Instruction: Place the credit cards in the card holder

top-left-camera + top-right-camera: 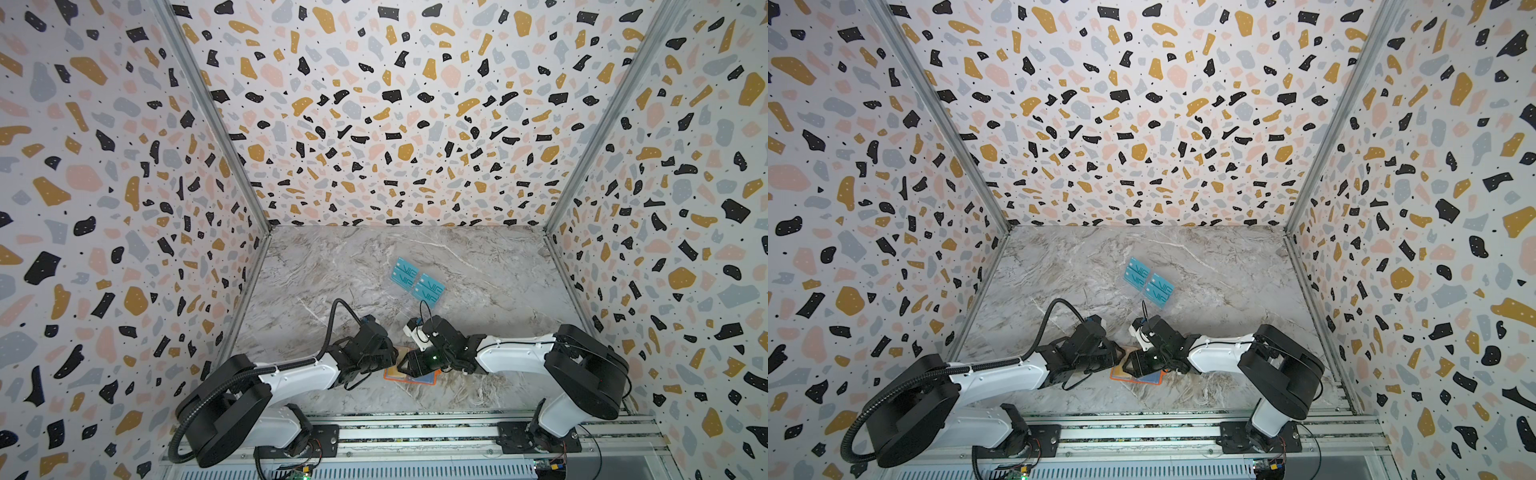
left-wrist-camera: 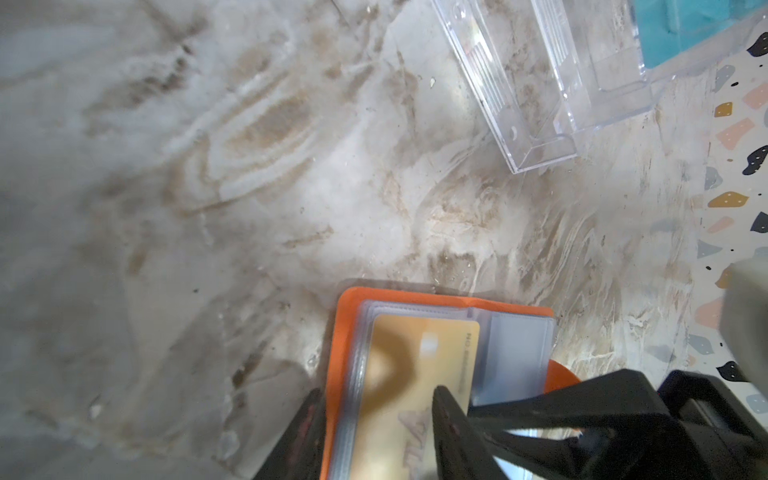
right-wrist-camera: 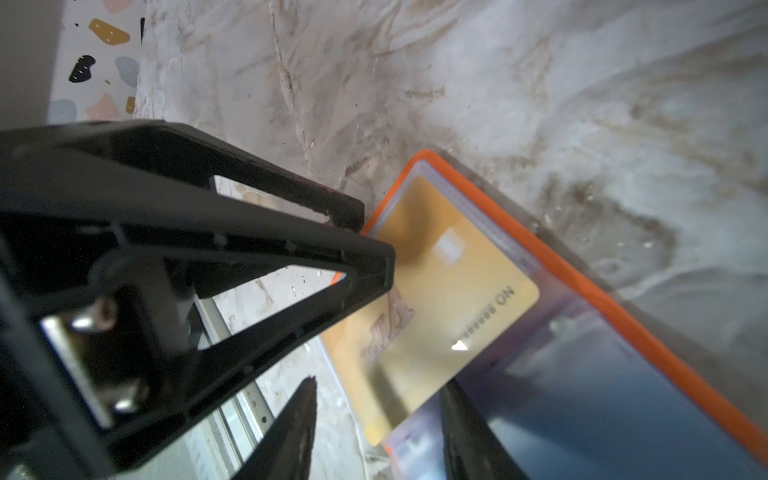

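Note:
The orange card holder lies open on the marble near the front edge, its clear sleeves facing up. A gold credit card rests at an angle on the holder's left page, and one corner sticks out past its edge. Whether the card sits inside a sleeve I cannot tell. My left gripper is open, one tip outside the orange edge and the other on the gold card. My right gripper is open around the card's protruding corner. Both grippers meet over the holder in both top views.
A clear acrylic stand behind the holder carries several teal VIP cards. Terrazzo walls close in the left, right and back sides. An aluminium rail with both arm bases runs along the front.

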You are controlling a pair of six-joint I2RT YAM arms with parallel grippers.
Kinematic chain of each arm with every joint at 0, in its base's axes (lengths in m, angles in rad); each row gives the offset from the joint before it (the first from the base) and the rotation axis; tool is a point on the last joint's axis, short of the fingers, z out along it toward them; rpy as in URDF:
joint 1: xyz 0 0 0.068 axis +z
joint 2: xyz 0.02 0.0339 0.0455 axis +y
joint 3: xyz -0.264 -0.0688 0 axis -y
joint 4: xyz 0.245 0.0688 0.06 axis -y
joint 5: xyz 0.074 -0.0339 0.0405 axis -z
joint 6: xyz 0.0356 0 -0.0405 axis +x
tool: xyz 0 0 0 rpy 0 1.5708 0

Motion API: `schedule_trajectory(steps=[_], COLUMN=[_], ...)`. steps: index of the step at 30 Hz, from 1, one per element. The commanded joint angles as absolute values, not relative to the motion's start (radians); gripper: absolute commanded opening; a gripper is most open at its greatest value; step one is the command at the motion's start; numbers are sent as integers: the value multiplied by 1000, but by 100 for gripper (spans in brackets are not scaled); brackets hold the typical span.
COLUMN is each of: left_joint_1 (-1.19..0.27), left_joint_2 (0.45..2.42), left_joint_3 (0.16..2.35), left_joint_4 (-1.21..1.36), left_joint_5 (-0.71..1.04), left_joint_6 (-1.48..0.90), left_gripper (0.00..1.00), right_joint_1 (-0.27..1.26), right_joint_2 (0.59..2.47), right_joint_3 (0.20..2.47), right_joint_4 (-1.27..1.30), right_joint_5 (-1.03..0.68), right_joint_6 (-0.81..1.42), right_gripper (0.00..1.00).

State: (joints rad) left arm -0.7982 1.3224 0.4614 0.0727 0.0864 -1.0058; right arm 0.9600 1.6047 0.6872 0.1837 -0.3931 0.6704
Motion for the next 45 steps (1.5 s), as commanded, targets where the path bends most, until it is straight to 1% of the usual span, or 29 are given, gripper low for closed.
schedule_trajectory(steps=[1,9,12,18,21,24,26,27,31,35,41,45], left_joint_1=[-786,-766,-718,-695,-695,-695,-695,-694,-695,-698,-710,-728], left_joint_2=[1313,1322,1321,1299,1283,1273,1282,1287,1315,1337,1354,1358], left_joint_3=[468,511,518,621,647,640,628,622,591,560,524,511], left_joint_4=[96,7,17,-181,-220,-216,-215,-215,-172,-111,-52,-20], left_joint_5=[118,110,190,133,117,116,123,121,146,175,198,201], left_joint_6=[-1000,-955,-955,-855,-842,-839,-827,-822,-825,-841,-862,-877], left_gripper=[44,44,44,45,45,45,44,43,41,40,40,39], right_joint_1=[964,956,956,948,923,891,890,894,922,934,934,933], right_joint_2=[1547,1508,1477,1402,1390,1405,1428,1441,1483,1528,1561,1586], right_joint_3=[673,706,716,664,665,670,686,692,681,678,681,683], right_joint_4=[156,62,-20,27,44,58,53,59,123,151,120,129], right_joint_5=[-345,-265,-191,-220,-263,-337,-368,-380,-401,-398,-359,-365], right_joint_6=[643,629,658,659,651,648,647,652,708,736,733,735], right_gripper=[61,62,62,62,57,49,42,36,30,29,29,29])
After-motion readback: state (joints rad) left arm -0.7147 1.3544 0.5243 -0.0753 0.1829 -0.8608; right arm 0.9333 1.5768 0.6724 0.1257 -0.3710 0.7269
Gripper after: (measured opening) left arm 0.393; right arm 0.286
